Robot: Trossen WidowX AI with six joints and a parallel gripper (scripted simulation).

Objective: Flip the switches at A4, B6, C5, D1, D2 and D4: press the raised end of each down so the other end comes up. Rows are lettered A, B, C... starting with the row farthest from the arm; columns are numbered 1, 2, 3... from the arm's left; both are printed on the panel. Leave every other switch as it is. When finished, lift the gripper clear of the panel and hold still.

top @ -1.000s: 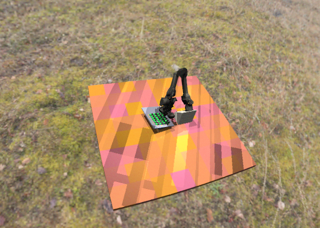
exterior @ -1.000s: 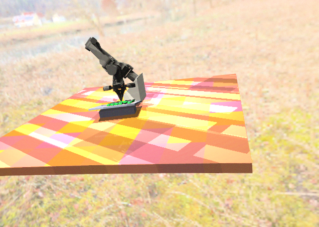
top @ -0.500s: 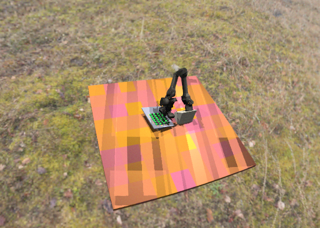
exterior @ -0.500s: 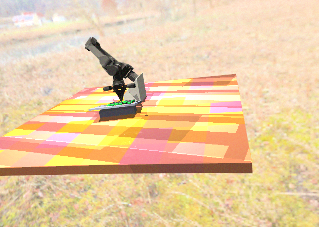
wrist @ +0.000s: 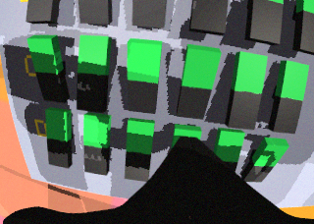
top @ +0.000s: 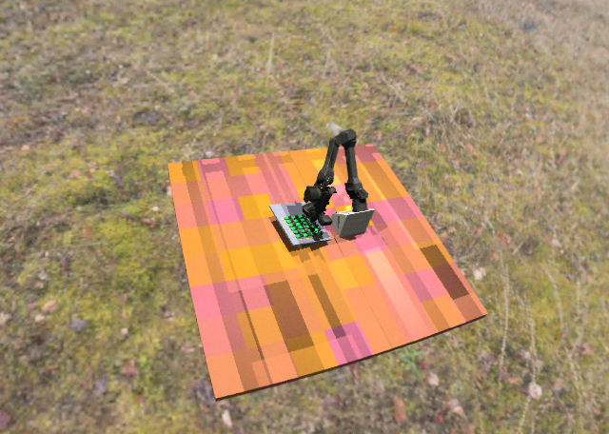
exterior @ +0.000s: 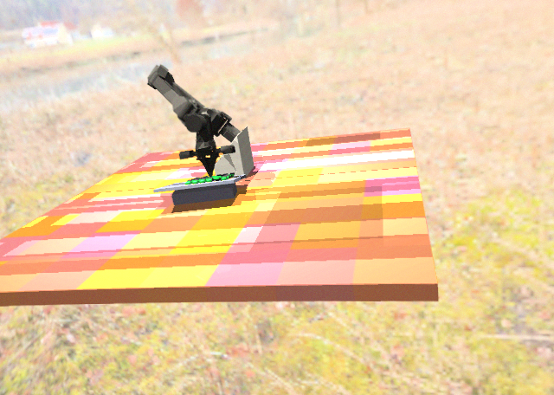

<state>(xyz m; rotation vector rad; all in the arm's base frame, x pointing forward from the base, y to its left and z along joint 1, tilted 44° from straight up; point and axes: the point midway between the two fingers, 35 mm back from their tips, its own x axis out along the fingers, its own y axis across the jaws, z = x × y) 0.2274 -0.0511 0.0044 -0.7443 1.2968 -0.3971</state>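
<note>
Gripper (exterior: 209, 171): fingers closed together to a point, holding nothing; tip down at the near row of the switch panel (top: 300, 227), over the fourth switch (wrist: 186, 134); contact cannot be made out.
Switch panel: grey, sloped, green-and-grey rockers, just beside the arm's base (top: 352, 221).
Surface: board (top: 304, 291) of orange, pink and yellow patches.
Surroundings: grassy, leaf-strewn ground (top: 98, 75); distant buildings blurred.

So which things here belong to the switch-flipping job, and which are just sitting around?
Part of the job:
- switch panel
- green rocker switches
- claw, shut and empty, low over the nearest row

Not part of it:
- grey wedge-shaped block beside the panel
- patchwork board underneath
</note>
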